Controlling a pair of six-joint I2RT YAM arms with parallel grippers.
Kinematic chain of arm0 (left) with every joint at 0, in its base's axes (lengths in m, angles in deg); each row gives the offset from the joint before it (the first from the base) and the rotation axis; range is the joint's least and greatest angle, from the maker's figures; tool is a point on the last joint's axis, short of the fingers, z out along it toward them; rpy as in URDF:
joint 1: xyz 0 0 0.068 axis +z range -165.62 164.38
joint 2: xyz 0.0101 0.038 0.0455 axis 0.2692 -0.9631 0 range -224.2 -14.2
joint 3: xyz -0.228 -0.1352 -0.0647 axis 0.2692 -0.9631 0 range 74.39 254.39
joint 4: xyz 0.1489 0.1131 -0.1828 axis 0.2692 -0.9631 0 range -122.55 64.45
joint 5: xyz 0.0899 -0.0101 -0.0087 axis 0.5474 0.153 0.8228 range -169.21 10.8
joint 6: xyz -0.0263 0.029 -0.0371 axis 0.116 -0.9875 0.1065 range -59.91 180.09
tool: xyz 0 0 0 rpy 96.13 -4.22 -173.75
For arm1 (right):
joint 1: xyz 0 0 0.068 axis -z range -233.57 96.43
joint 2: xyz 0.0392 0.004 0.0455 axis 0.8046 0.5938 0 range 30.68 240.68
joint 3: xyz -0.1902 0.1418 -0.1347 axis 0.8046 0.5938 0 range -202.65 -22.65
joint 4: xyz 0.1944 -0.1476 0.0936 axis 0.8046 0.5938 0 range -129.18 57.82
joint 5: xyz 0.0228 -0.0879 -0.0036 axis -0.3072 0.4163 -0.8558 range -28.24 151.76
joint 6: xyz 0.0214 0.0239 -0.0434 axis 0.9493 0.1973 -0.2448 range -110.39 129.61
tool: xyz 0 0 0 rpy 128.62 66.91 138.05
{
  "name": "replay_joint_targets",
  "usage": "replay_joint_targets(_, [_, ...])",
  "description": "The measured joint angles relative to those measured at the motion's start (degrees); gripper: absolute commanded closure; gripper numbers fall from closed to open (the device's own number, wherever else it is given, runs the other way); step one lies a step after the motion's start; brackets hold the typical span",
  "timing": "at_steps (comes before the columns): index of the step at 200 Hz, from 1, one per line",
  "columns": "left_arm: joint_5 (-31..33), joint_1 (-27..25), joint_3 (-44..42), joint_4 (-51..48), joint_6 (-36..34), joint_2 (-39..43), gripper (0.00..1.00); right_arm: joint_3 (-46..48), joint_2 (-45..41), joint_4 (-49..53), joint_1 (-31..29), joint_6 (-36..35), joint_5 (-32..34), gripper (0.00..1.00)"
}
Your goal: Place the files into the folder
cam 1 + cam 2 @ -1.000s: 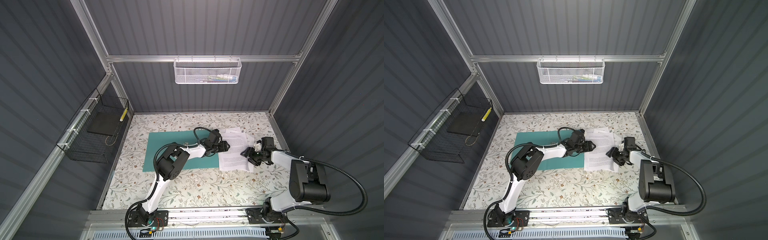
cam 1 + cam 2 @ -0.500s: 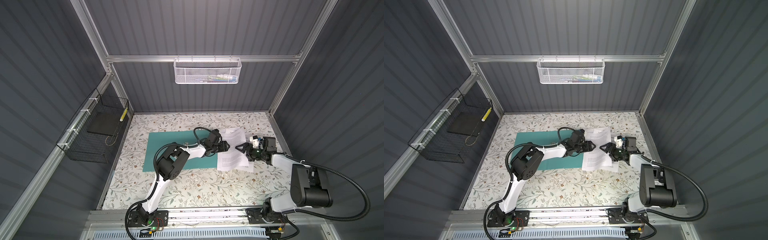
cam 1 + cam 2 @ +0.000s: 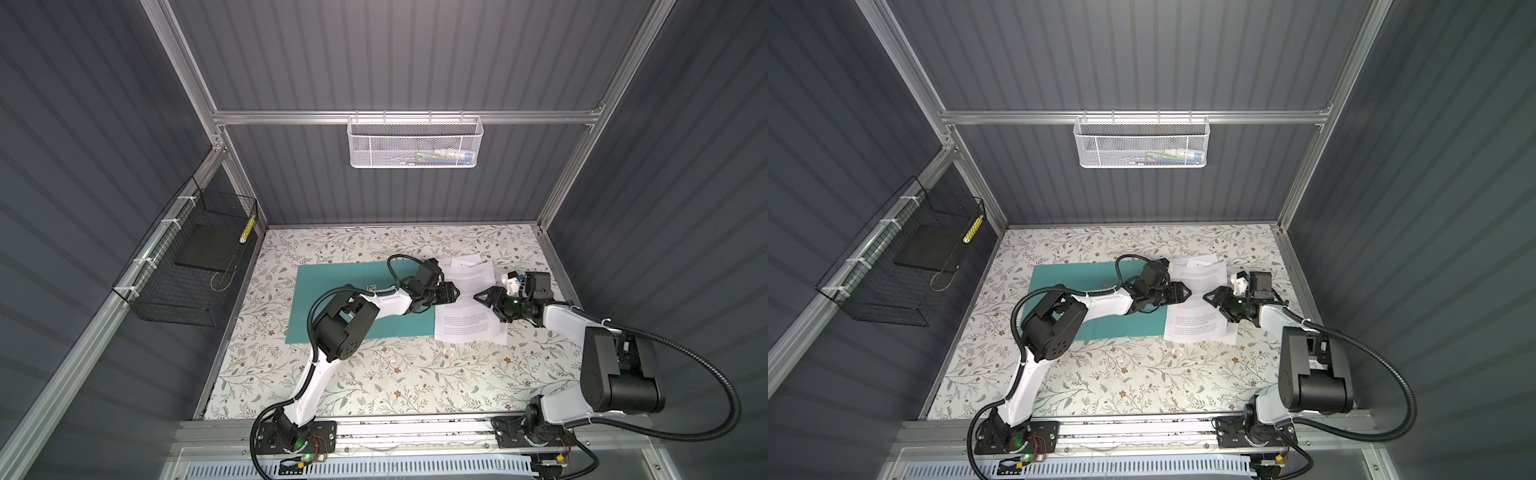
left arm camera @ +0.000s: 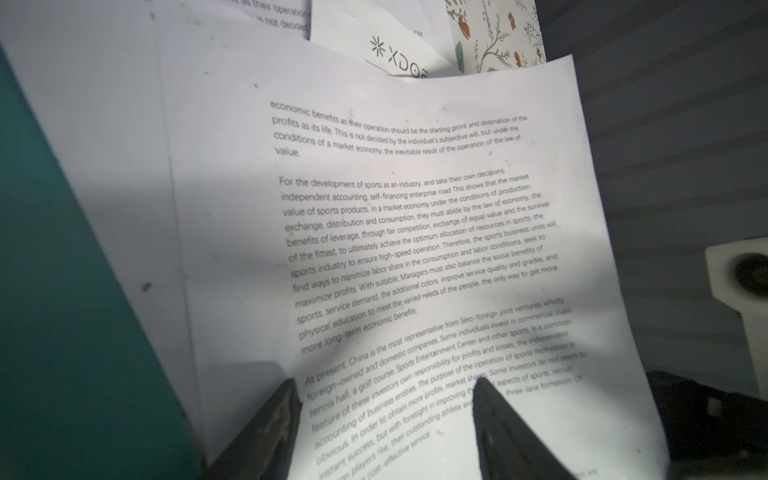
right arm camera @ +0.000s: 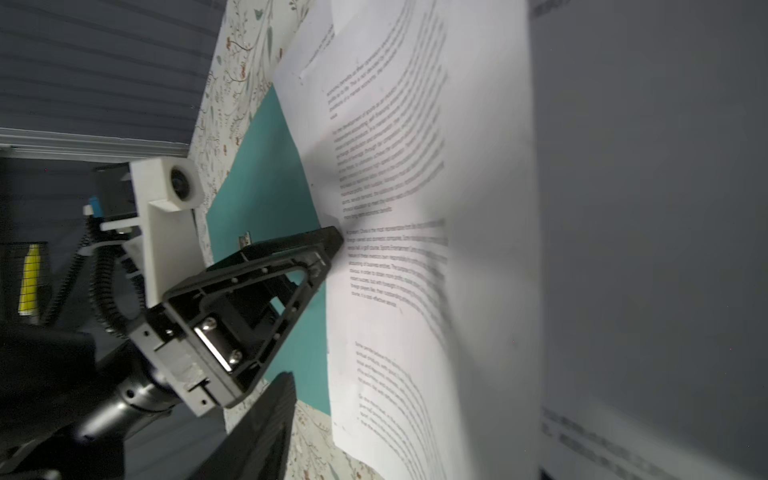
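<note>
Has the folder (image 3: 328,278) spread flat on the surface (image 3: 374,374), from the middle out toward 9 o'clock, inside face up with the small clip (image 3: 372,286) bare. Probably laid so to give the sheets an open bed to slide onto.

Has the files (image 3: 465,324) as a loose, fanned stack at 3 o'clock of the folder, appearing to lap over its 3 o'clock edge and not yet squared on the cover.

Brackets that stack from both sides, seemingly because thin paper is too limp to steer from one contact.

Holds the left tool (image 3: 454,294) low at the stack's 9 o'clock edge, spread, both fingers (image 4: 274,415) apart over the printed top sheet and pinching nothing. Likely there to pin or steady. Poses the left arm up from a 6 o'clock base to a raised elbow over the folder, forearm nearly level toward 3 o'clock.

Holds the right tool (image 3: 486,301) at the 3 o'clock edge, pointing toward 9 o'clock, facing the left tool and apart from it. Shows the top sheet bowed upward on that side, perhaps an edge lift. Is spread, not pinching paper. Folds the right arm from a 5 o'clock base, elbow high, forearm sloping toward 10 o'clock.
</note>
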Motion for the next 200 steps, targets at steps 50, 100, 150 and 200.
replay_joint_targets(50, [0.13, 0.17, -0.07, 0.09, -0.04, 0.00, 0.31, -0.92, 0.02, 2.60, -0.04, -0.63, 3.23, 1.00])
replay_joint_targets(100, [1.60, 1.55, -2.75, -3.45, -1.53, 4.63, 0.25, -3.19, -0.83, 4.57, -0.15, -0.04, 3.19, 1.00])
replay_joint_targets(150, [3.26, 11.58, -14.01, -8.15, -2.58, 27.69, 0.24, -12.57, -5.42, 7.13, -4.42, 2.14, 2.12, 1.00])
replay_joint_targets(200, [10.86, 16.26, -24.09, -14.38, -4.37, 49.44, 0.23, -26.91, -2.82, 7.06, -15.87, 5.16, 0.59, 1.00])
